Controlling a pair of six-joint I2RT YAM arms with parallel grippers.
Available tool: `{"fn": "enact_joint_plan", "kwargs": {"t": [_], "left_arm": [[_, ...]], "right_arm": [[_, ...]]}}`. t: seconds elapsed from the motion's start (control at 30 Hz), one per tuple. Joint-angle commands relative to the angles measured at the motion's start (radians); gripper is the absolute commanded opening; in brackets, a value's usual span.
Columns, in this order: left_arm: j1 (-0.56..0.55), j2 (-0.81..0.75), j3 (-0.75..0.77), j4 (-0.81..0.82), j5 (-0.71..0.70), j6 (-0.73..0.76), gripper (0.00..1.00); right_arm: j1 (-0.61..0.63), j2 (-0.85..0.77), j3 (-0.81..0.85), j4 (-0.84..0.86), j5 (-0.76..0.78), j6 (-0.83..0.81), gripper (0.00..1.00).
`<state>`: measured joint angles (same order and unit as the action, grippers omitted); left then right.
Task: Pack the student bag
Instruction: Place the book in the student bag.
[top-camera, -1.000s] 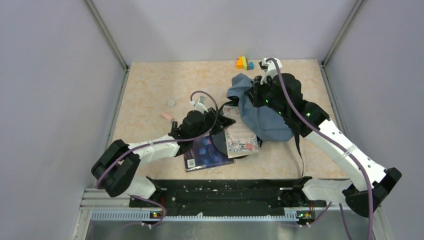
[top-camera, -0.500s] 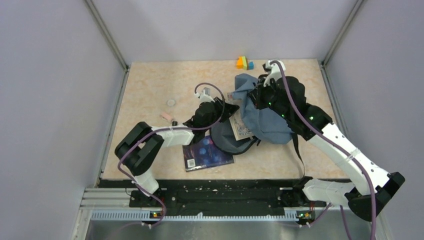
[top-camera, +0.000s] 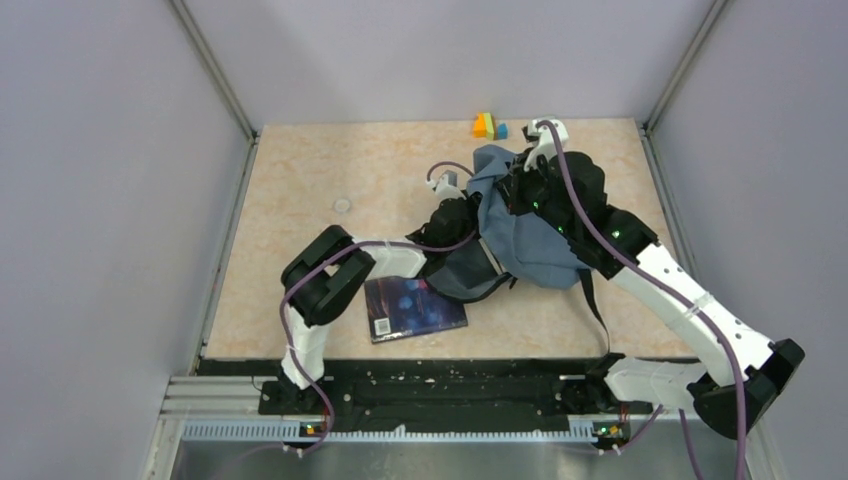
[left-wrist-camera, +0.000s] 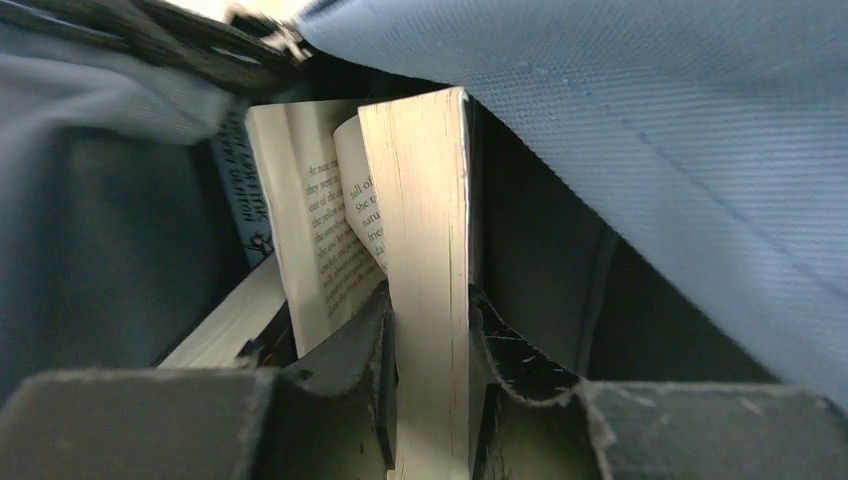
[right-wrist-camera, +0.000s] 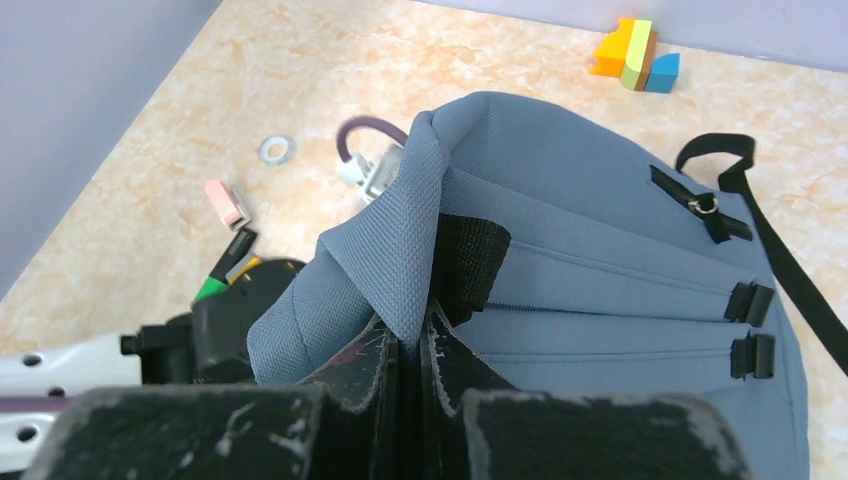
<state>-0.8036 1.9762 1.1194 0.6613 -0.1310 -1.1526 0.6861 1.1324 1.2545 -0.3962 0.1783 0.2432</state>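
The grey-blue student bag (top-camera: 530, 235) lies at the table's centre right, its mouth facing left. My right gripper (right-wrist-camera: 412, 345) is shut on a fold of the bag's fabric (right-wrist-camera: 420, 225) and holds the flap up. My left gripper (left-wrist-camera: 428, 345) is shut on a paperback book (left-wrist-camera: 425, 200) and sits inside the bag's mouth; the book's pages fan open, dark lining around it. In the top view the left gripper (top-camera: 470, 222) is hidden under the raised flap. A dark blue book (top-camera: 412, 308) lies flat on the table in front of the bag.
Coloured blocks (top-camera: 489, 126) stand at the back edge. A small ring (top-camera: 342, 205) lies at the left; a pink eraser (right-wrist-camera: 228, 203) and a green-tipped marker (right-wrist-camera: 225, 270) show in the right wrist view. Black bag straps (top-camera: 597, 310) trail toward the front right.
My left arm has pushed right and back, carrying the paperback from above the bag's open front into its mouth. My right gripper has kept the flap raised, almost still.
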Motion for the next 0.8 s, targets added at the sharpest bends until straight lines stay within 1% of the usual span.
{"fn": "enact_joint_plan", "kwargs": {"t": [0.0,0.07,0.17,0.2,0.23,0.27,0.3,0.4,0.53,0.77], "left_arm": [[-0.02,0.012,0.051,0.105,-0.011,0.011,0.18],[-0.014,-0.024,0.035,0.055,-0.031,0.064,0.34],[-0.009,-0.121,0.01,-0.082,-0.083,0.194,0.54],[-0.009,-0.158,-0.004,-0.123,-0.111,0.235,0.62],[-0.008,-0.195,-0.022,-0.158,-0.138,0.268,0.75],[-0.008,-0.236,-0.043,-0.188,-0.166,0.299,0.85],[-0.008,-0.27,-0.065,-0.214,-0.197,0.327,0.89],[0.003,-0.374,-0.139,-0.298,-0.221,0.359,0.92],[0.012,-0.473,-0.234,-0.338,-0.207,0.379,0.93],[0.032,-0.626,-0.353,-0.448,-0.174,0.361,0.96]], "right_arm": [[0.004,-0.022,0.024,0.184,0.028,-0.029,0.0],[0.004,-0.024,0.018,0.184,0.042,-0.038,0.0],[0.004,-0.03,0.012,0.184,0.066,-0.053,0.0],[0.004,-0.031,0.01,0.183,0.078,-0.059,0.0],[0.004,-0.034,0.007,0.181,0.091,-0.065,0.0],[0.004,-0.037,0.005,0.18,0.106,-0.069,0.0],[0.004,-0.04,0.002,0.177,0.118,-0.075,0.0],[0.004,-0.054,-0.006,0.172,0.147,-0.08,0.0],[0.004,-0.071,-0.018,0.166,0.164,-0.085,0.0],[0.004,-0.037,-0.063,0.144,0.11,-0.108,0.0]]}}
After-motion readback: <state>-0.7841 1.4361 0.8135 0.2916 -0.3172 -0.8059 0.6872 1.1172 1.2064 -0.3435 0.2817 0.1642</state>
